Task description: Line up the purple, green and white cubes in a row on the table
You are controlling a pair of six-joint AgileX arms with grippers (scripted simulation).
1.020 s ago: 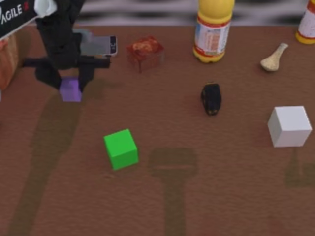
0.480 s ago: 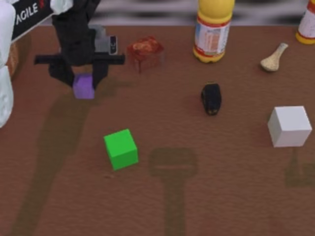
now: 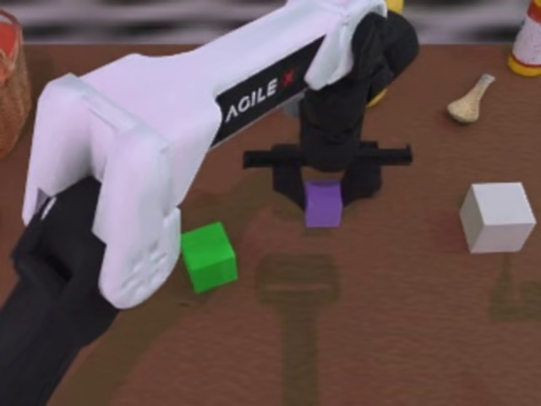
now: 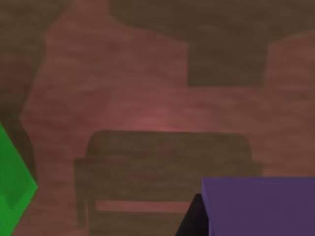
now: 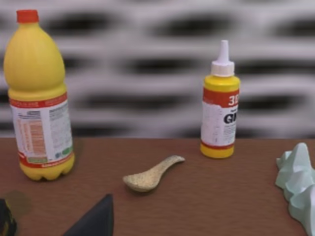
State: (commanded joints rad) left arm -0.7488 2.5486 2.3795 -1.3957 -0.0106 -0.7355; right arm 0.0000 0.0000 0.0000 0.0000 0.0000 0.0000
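Near the middle of the table (image 3: 397, 338), the purple cube (image 3: 322, 204) is being clamped between the fingers of the left gripper (image 3: 325, 188), between the green cube (image 3: 208, 255) and the white cube (image 3: 497, 216). Along the far edge, two yellow bottles are being seen, a large one (image 5: 39, 98) and a small one (image 5: 219, 105), with one spoon (image 3: 470, 99) between them. The right gripper is not being shown in the top view, so its state cannot be told.
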